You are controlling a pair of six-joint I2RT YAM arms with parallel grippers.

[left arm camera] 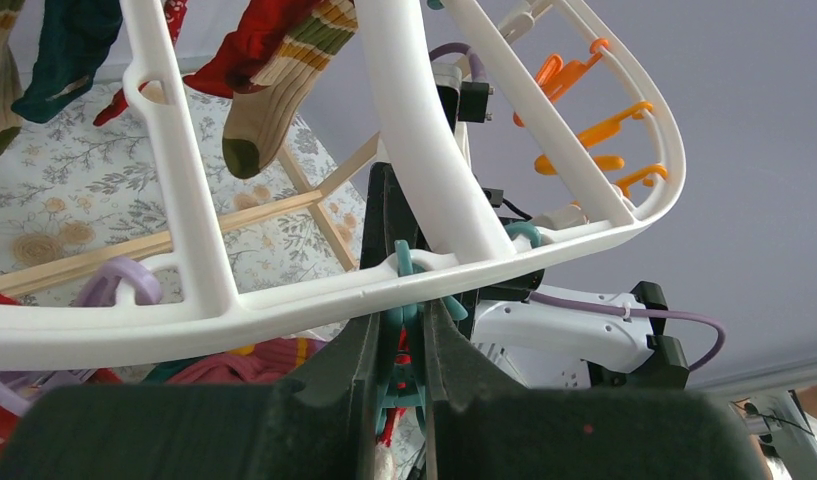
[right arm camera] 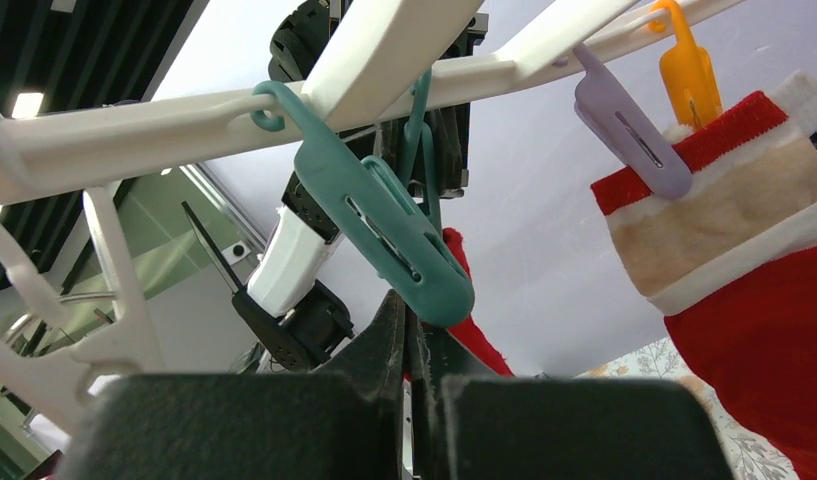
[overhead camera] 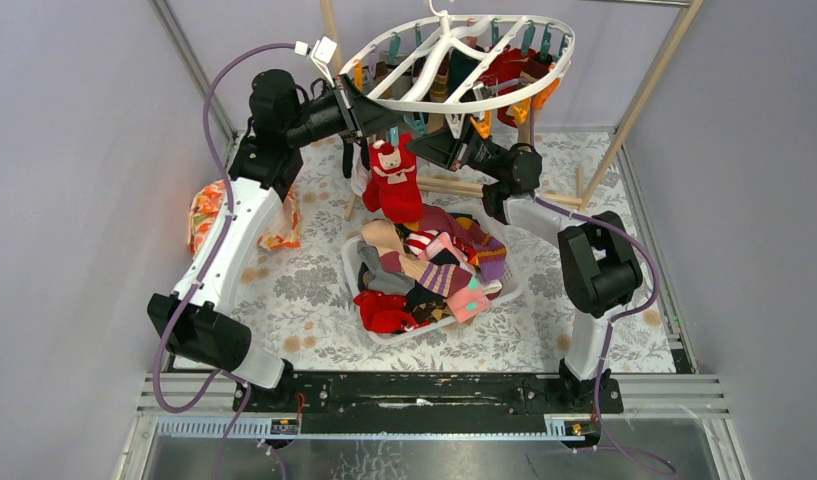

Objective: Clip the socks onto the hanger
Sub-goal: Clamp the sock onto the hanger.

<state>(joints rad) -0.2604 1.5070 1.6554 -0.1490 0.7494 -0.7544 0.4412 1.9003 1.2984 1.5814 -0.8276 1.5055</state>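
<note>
Floral tablecloth lies under the hanger, spare socks heaped below its middle. Under its near rim the left gripper squeezes 1 teal clip; just right, the right gripper, fingers pressed together, pinches the red sock. If the cuff sits shallow in the clip, letting go would likely drop it. The left wrist view shows red fabric inside that clip.

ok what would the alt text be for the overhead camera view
The left arm and right arm reach up under a white oval hanger, meeting at a red sock that hangs just below its near rim. Below sits a basket heaped with mixed socks, on a floral tablecloth.
</note>
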